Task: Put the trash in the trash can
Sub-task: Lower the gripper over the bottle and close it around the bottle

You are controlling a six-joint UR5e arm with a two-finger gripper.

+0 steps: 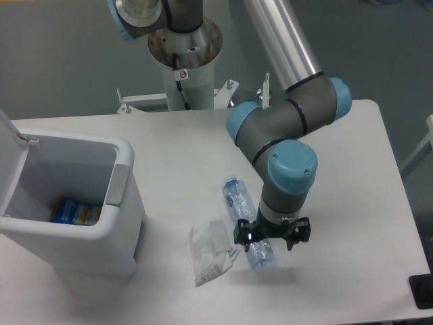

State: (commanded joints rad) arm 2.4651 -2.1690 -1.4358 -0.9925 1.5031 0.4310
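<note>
Nearest to us, the crumpled wrapper (212,254) lies flat on the table (352,203), untouched, just left of the action. Right beside it we have the gripper (272,233) poised over the lower half of the crushed bottle (247,223), fingers spread to either side of it and not yet squeezing anything, as far as we can tell. The bottle lies on the tabletop, cap end pointing away from us, its lower end peeking out under the gripper.

So neither piece of trash is in yet, folks. We judge the grasp on the bottle to be the step in hand, with lift, carry and drop to follow, then the same again for the wrapper.

Over to the left, the trash can (115,223) stands with its lid up, ready to receive. Inside we see only a small blue-and-yellow packet (76,212) at the bottom.
</note>
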